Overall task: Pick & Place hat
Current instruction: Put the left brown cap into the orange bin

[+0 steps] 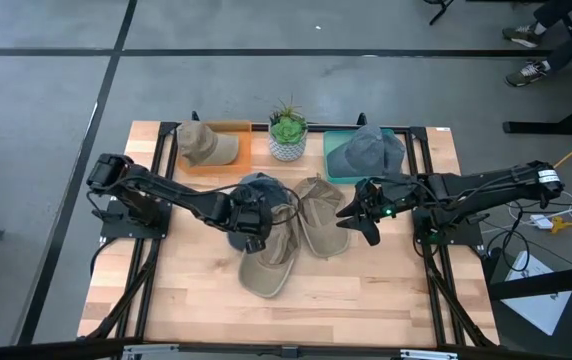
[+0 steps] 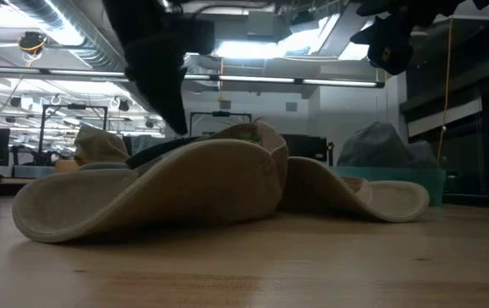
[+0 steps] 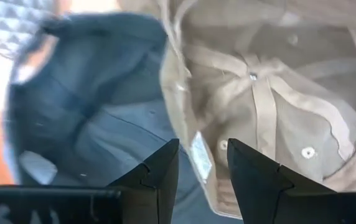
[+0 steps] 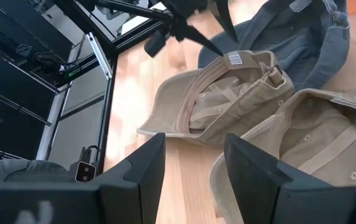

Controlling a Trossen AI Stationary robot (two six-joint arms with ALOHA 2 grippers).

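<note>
Here, three loose hats lie together near the middle of the table point(image 1: 186, 310): a dark blue hat point(image 1: 251, 190), a tan hat point(image 1: 271, 262) lying upside down partly over it, and a second tan hat point(image 1: 318, 213) just beside them. Two more hats are already placed at the far edge, a tan one on an orange tray point(image 1: 241, 160) and a grey one in a teal tray point(image 1: 338, 170), with a potted plant point(image 1: 287, 130) between them.

The left end effector point(image 1: 253, 232) is down over the pile where the blue and tan hats overlap; in its wrist view the fingers point(image 3: 159, 171) stand a little apart, with the tan hat's rim in the gap and nothing yet gripped. The right end effector point(image 1: 364, 222) hovers open and empty near the second tan hat.

The main risk, judging from the overlap, is that closing here catches both fabrics at once, so that lifting one hat drags the other. A thin pinch on a soft rim might also slip. The arms work close together, so a collision is possible.
</note>
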